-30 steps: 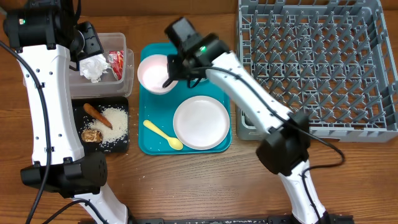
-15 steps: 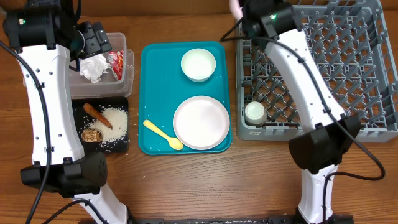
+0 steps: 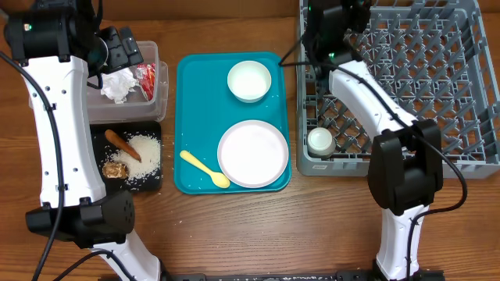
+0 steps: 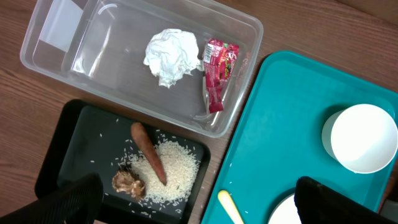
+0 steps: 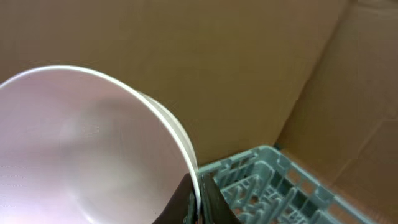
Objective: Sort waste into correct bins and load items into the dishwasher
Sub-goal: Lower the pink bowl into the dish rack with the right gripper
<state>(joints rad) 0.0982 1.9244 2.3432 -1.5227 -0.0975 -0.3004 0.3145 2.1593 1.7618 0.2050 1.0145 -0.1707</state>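
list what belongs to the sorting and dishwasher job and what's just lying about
Job: napkin, wrapper, clear tub, sausage, rice, food lump, black tray, white bowl, pink bowl, plate, spoon, cup, dish rack.
Lying about: teal tray, cardboard wall.

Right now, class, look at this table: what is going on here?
The right claw is shut on the rim of a pale pink bowl near the far corner of the grey rack, where a cup already sits. The left claw hangs open above the clear tub holding the napkin and wrapper. A second bowl, plate and spoon wait on the teal tray.
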